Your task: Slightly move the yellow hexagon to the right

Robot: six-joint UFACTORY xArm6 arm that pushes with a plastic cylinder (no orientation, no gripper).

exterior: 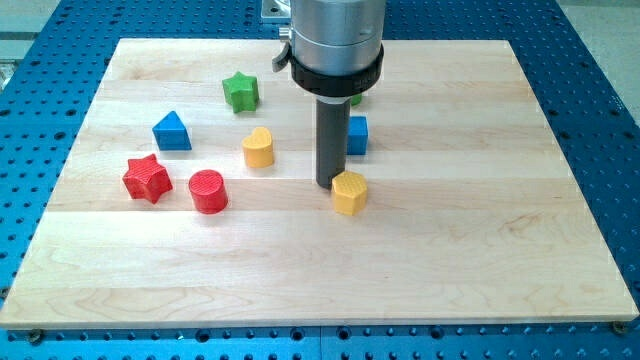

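Observation:
The yellow hexagon (pixel 349 192) sits near the middle of the wooden board (pixel 450 230). My tip (pixel 328 184) stands just to the hexagon's upper left, touching or almost touching its left edge. The rod comes down from the grey arm body at the view's top centre. A blue block (pixel 357 134) is partly hidden behind the rod, just above the hexagon.
A yellow heart (pixel 258 148) lies left of the rod. A green star (pixel 240 91) is at the upper left. A blue triangular block (pixel 172 131), a red star (pixel 146 178) and a red cylinder (pixel 208 191) lie at the left. A green block is mostly hidden behind the arm.

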